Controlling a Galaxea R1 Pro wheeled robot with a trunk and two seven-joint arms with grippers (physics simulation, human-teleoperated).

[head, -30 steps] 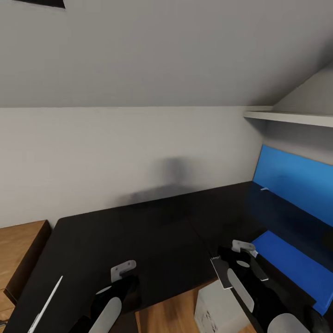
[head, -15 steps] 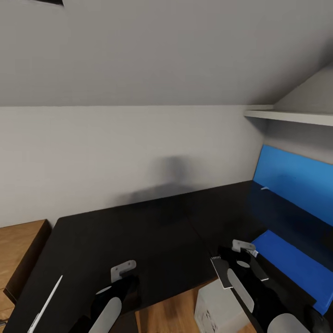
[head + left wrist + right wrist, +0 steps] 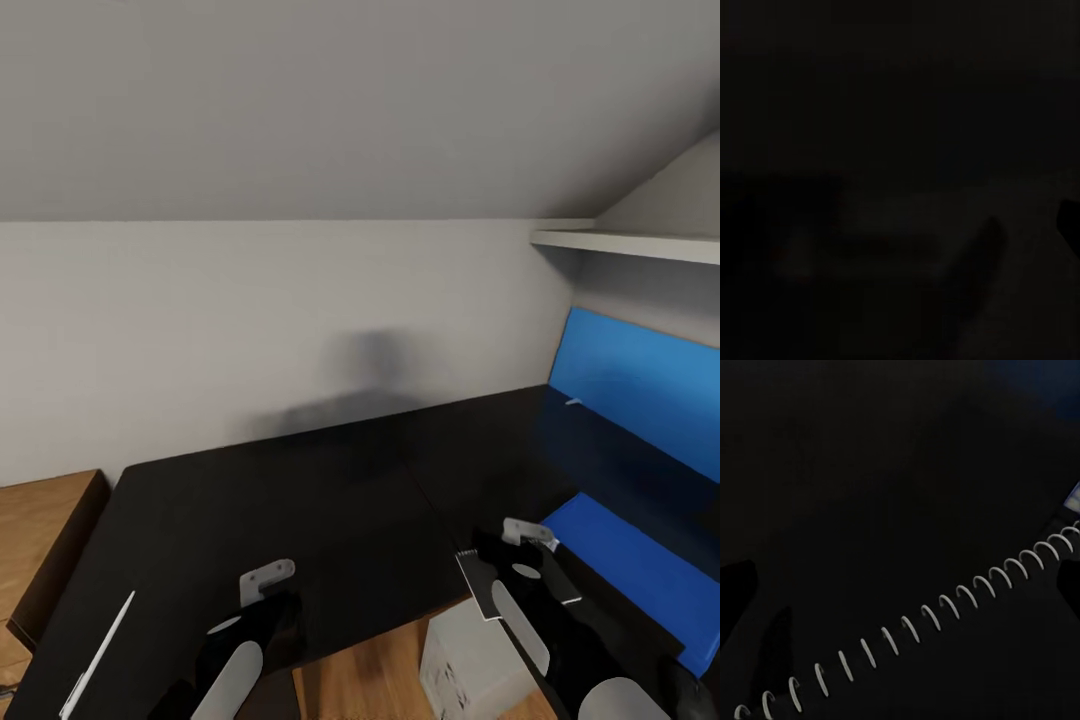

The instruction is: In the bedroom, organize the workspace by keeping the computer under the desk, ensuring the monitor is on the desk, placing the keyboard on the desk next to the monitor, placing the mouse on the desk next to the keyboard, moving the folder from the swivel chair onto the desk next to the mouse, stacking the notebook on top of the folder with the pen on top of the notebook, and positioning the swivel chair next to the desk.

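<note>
Your right gripper (image 3: 500, 560) is open over the small dark spiral-bound notebook (image 3: 480, 585), which lies at the near edge of the glossy black L-shaped desk (image 3: 300, 500).

In your right wrist view the notebook's white wire spiral (image 3: 922, 619) runs across the frame, its dark cover against the dark desktop. Just right of that gripper the flat bright-blue folder (image 3: 630, 570) lies on the desk, below the blue wall panel (image 3: 640, 380). The light grey boxy computer tower (image 3: 470, 665) stands on the wood floor under the desk edge. Your left gripper (image 3: 262, 590) hovers over the desk's near edge; you cannot tell how its jaws stand. The slim white pen (image 3: 100, 655) lies on the desk well to its left.
</note>
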